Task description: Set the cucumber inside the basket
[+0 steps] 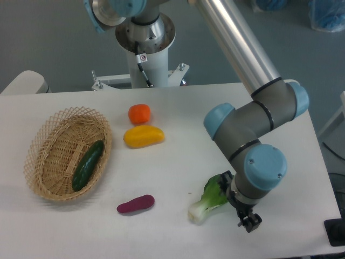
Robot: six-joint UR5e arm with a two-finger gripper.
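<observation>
The dark green cucumber (pixel 87 164) lies lengthwise inside the tan wicker basket (pixel 46 141) at the left of the table. My gripper (pixel 249 223) hangs near the front right of the table, far from the basket, just right of the bok choy (pixel 211 197). Its small black fingers point down and nothing shows between them. From this angle the gap between the fingers is not readable.
An orange round fruit (pixel 139 113) and a yellow pepper (pixel 143 136) lie behind the table's middle. A purple sweet potato (pixel 136 204) rests near the front. The arm's base column (pixel 145 51) stands behind the table's back edge.
</observation>
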